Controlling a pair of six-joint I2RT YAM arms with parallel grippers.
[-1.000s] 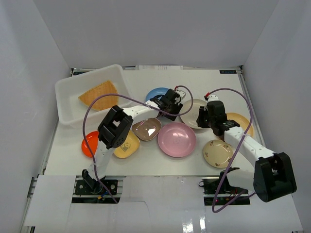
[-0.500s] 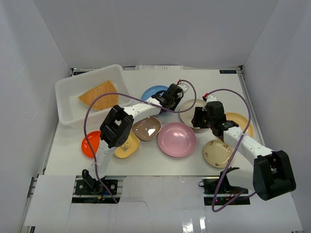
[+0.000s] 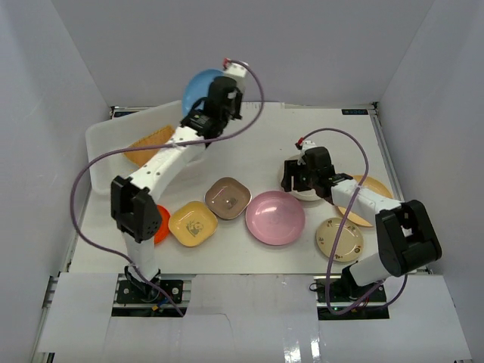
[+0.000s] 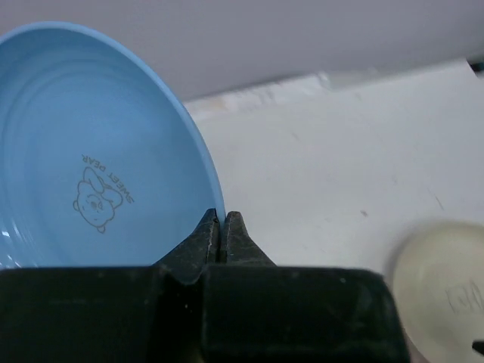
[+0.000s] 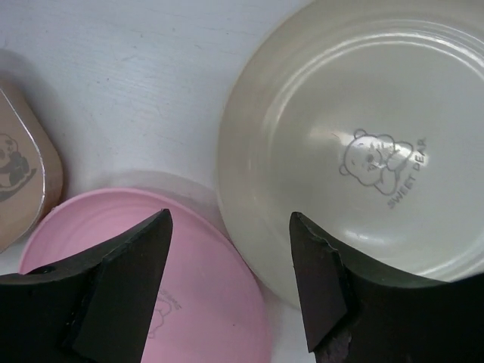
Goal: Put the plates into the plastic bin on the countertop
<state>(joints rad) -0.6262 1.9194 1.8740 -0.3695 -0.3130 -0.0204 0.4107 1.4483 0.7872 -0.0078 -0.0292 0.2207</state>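
My left gripper (image 3: 217,97) is shut on the rim of a blue plate (image 3: 200,86) and holds it tilted, high over the back of the countertop (image 3: 333,136) next to the plastic bin (image 3: 104,160). In the left wrist view the jaws (image 4: 221,225) pinch the edge of that blue plate (image 4: 91,151). An orange plate (image 3: 148,144) lies in the bin. My right gripper (image 3: 291,176) is open just above the left rim of a cream plate (image 5: 363,151), where that rim meets a pink plate (image 5: 197,295); the gripper (image 5: 231,227) holds nothing.
On the countertop lie a brown square plate (image 3: 228,198), a yellow plate (image 3: 192,223), a red plate (image 3: 160,224) partly behind the left arm, a flowered beige plate (image 3: 339,238) and an orange-yellow plate (image 3: 376,190) under the right arm. White walls enclose the table.
The left gripper shut on the blue plate and lifted it up and back-left toward the bin. The right gripper opened wider and moved left to the cream plate's rim.
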